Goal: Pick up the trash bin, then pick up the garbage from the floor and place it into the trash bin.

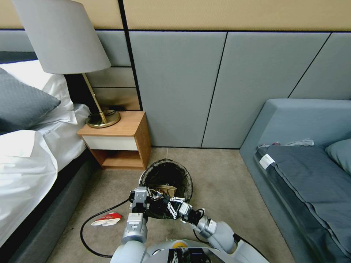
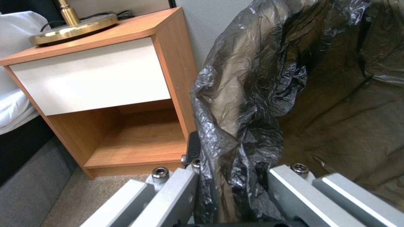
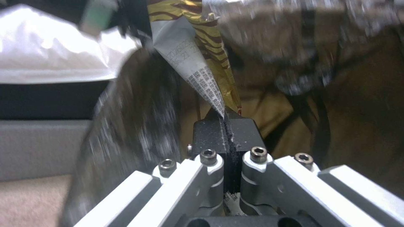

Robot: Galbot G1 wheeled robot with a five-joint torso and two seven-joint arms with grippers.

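The trash bin [image 1: 172, 174], a white bucket lined with a crinkled black bag [image 2: 240, 104], is tipped with its mouth toward me. My left gripper [image 1: 143, 190] is shut on its left rim, and its fingers [image 2: 185, 183] clamp the bag's folded edge. My right gripper [image 3: 225, 124] is shut on a piece of garbage, a yellow-and-brown striped wrapper [image 3: 202, 53] with a white printed side, held inside the bin's mouth [image 1: 163, 199]. A tan piece [image 1: 166, 190] lies in the bin. A crumpled red-and-white pack [image 1: 107, 219] lies on the carpet left of my left arm.
A wooden nightstand [image 1: 120, 140] with a brass lamp [image 1: 102, 118] stands just behind the bin on the left, beside the bed [image 1: 29, 160]. A grey sofa [image 1: 299, 160] fills the right. A black cable [image 1: 86, 226] loops over the carpet near the pack.
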